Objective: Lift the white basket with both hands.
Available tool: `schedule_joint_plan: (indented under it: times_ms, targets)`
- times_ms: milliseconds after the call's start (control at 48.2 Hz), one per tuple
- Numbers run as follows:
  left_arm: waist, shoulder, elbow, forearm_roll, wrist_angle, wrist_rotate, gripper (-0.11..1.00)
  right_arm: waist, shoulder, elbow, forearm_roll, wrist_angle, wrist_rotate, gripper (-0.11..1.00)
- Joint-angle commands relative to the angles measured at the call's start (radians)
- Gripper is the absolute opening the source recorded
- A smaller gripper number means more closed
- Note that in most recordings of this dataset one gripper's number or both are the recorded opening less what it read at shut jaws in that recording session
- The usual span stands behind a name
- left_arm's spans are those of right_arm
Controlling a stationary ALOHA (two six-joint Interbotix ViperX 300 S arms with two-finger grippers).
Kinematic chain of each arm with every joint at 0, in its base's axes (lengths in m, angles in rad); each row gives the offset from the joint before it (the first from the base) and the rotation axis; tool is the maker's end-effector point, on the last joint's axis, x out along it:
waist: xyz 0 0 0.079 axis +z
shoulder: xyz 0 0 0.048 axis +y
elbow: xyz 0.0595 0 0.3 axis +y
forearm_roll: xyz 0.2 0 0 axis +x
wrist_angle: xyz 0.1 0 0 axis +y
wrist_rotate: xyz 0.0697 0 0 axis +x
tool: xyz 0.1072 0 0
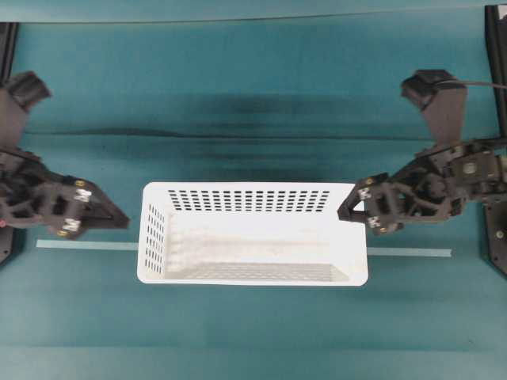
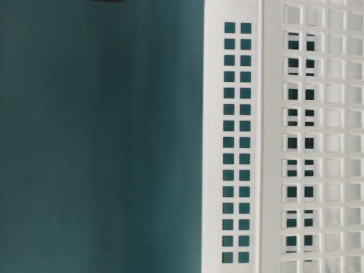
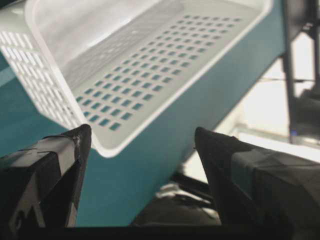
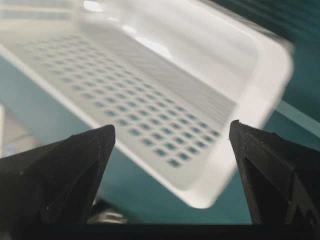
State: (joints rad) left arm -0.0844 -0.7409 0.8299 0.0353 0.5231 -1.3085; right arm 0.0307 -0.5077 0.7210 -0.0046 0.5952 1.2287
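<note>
The large rectangular white plastic basket (image 1: 253,232), slotted along its walls, sits upright mid-table on the teal tabletop (image 1: 253,103), over a pale tape strip (image 1: 87,245) that runs out to either side. The black truss-like right gripper (image 1: 346,210) reaches its right short end, fingertips at the rim corner, spread apart. The black left gripper (image 1: 120,222) hangs just beside the left end, apart from it, also spread. Each wrist view shows the rim between wide-set fingers (image 3: 55,165); the table-level view shows slotted wall beside bare teal surface.
</note>
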Motion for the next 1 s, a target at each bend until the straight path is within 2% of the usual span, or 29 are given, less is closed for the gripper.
schedule_joint_plan:
  times_ms: [0, 104, 290, 415, 685, 767, 850, 975]
  targets:
    - [0.002, -0.061, -0.005, 0.002, -0.031, 0.023, 0.86, 0.0, -0.038, 0.014, -0.008, -0.1, -0.006, 0.97]
    - [0.002, -0.12, 0.003, 0.003, -0.052, 0.08, 0.86, 0.0, -0.08, 0.044, -0.028, -0.221, -0.031, 0.97]
    - [0.005, -0.196, 0.006, 0.002, -0.063, 0.207, 0.86, 0.0, -0.141, 0.074, -0.064, -0.339, -0.155, 0.96]
    - [0.005, -0.239, 0.003, 0.002, -0.063, 0.324, 0.86, -0.002, -0.172, 0.087, -0.078, -0.35, -0.273, 0.96]
    - [0.011, -0.308, -0.002, 0.003, -0.069, 0.575, 0.86, -0.002, -0.259, 0.138, -0.101, -0.405, -0.601, 0.96]
    - [0.009, -0.328, 0.006, 0.002, -0.069, 0.657, 0.86, -0.002, -0.29, 0.158, -0.101, -0.433, -0.669, 0.96]
    - [0.009, -0.347, 0.014, 0.003, -0.066, 0.735, 0.86, -0.002, -0.319, 0.175, -0.103, -0.457, -0.706, 0.96]
    - [0.011, -0.368, 0.012, 0.002, -0.069, 0.839, 0.86, -0.002, -0.37, 0.201, -0.101, -0.466, -0.709, 0.96]
